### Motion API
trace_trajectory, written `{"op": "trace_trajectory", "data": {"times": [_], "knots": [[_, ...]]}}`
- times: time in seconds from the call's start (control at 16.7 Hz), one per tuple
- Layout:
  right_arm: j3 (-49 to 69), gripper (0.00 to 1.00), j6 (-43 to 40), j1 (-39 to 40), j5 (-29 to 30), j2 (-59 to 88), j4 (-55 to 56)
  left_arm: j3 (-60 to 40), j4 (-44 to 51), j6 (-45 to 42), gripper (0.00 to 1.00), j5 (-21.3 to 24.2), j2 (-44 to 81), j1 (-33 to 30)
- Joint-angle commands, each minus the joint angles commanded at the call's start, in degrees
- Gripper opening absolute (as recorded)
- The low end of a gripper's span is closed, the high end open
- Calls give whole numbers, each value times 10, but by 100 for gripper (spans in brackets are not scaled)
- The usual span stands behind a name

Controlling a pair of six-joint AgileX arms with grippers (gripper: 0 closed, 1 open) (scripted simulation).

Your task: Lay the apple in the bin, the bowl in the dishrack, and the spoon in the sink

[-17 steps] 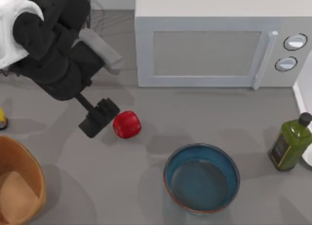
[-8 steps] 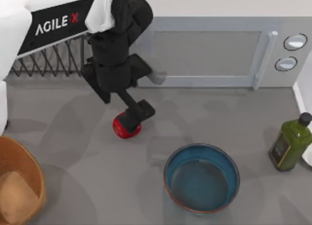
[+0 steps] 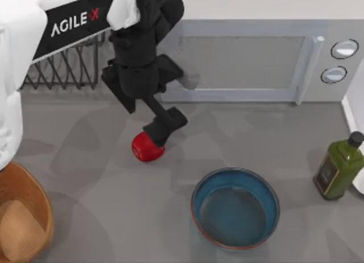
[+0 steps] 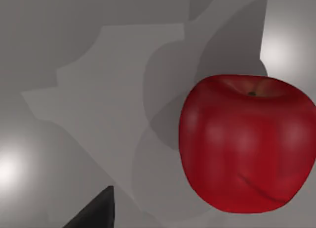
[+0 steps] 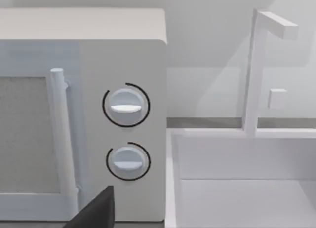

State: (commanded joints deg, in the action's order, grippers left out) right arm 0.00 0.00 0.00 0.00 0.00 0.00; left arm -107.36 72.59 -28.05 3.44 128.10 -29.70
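Red and glossy, the apple (image 3: 148,147) lies on the grey table (image 3: 85,217) in the top view, left of centre, in front of the microwave (image 3: 250,58). The left gripper (image 3: 164,126) sits at the apple's upper right edge, overlapping it from above; whether its fingers are parted or closed cannot be told. Half a second ago the gripper covered more of the fruit; it has since shifted slightly up and to the right, while the apple has not moved. A second ago the gripper was just left of the apple, with the arm low at the upper left. The bin (image 3: 23,217), tan-orange wood, stands at the lower left corner. The bowl (image 3: 235,208), teal-blue with a thin brown rim, stands upright and apart at lower centre-right. The dishrack (image 3: 62,69), black wire, sits at the upper left behind the arm. An oil bottle (image 3: 339,166) stands near the right edge.

Left wrist view: the apple (image 4: 247,144) is close and upright, its stem dimple on top and a faint dark streak low on its skin. One dark fingertip (image 4: 94,213) shows, apart from the fruit.

Right wrist view: the microwave (image 5: 84,119) with two dials, and beside it the white sink (image 5: 247,188) with its faucet (image 5: 259,65). A dark fingertip (image 5: 96,210) of the right gripper shows; its grip state cannot be told.
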Motion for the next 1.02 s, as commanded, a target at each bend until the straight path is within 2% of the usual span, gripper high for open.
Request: {"op": "trace_trajectory", "data": {"times": [0.24, 0.54, 0.84, 1.02], "knots": [[0, 100, 0, 0, 0, 0, 0, 23, -25, 0, 100, 0, 4, 0], [0, 100, 0, 0, 0, 0, 0, 98, -128, 4, 100, 0, 26, -4], [0, 100, 0, 0, 0, 0, 0, 110, -142, 4, 100, 1, 31, -4], [0, 100, 0, 0, 0, 0, 0, 110, -142, 4, 77, 1, 31, -4]]}}
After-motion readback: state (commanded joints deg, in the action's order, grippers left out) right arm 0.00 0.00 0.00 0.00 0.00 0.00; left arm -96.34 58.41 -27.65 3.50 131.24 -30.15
